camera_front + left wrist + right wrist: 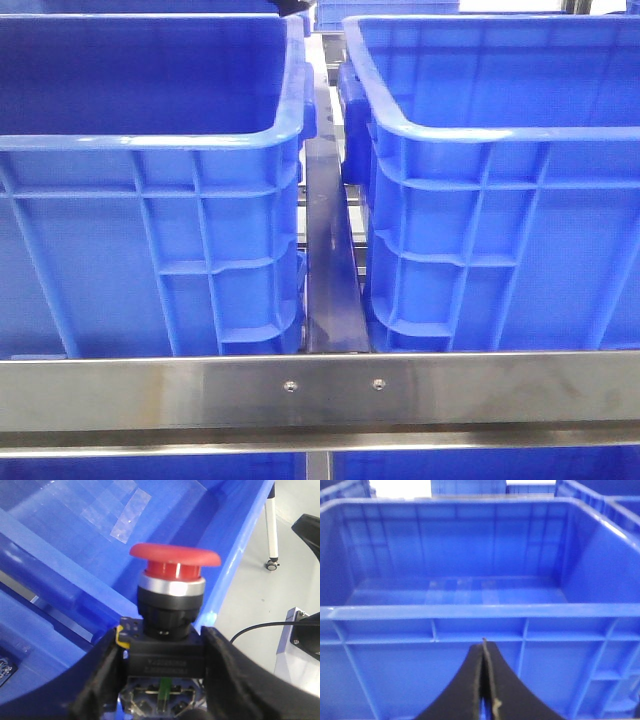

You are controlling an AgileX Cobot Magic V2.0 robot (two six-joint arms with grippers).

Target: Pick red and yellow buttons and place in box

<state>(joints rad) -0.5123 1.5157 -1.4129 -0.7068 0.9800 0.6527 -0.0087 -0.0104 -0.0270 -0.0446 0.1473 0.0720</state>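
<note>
My left gripper point(162, 650) is shut on the black base of the red button point(175, 557), a red mushroom cap on a silver collar and black body. It holds it above the inside of a blue crate point(75, 540). My right gripper point(484, 647) is shut and empty, in front of the outer wall of a blue crate point(470, 612) whose inside looks empty. The front view shows two blue crates side by side, left point(150, 150) and right point(500, 130); neither gripper shows there. The yellow button is out of view.
A steel rail point(320, 390) runs across the front below the crates. A dark metal bar point(330, 260) lies in the gap between them. Beside the crate in the left wrist view are grey floor, a caster leg point(271, 540) and a black cable point(260, 627).
</note>
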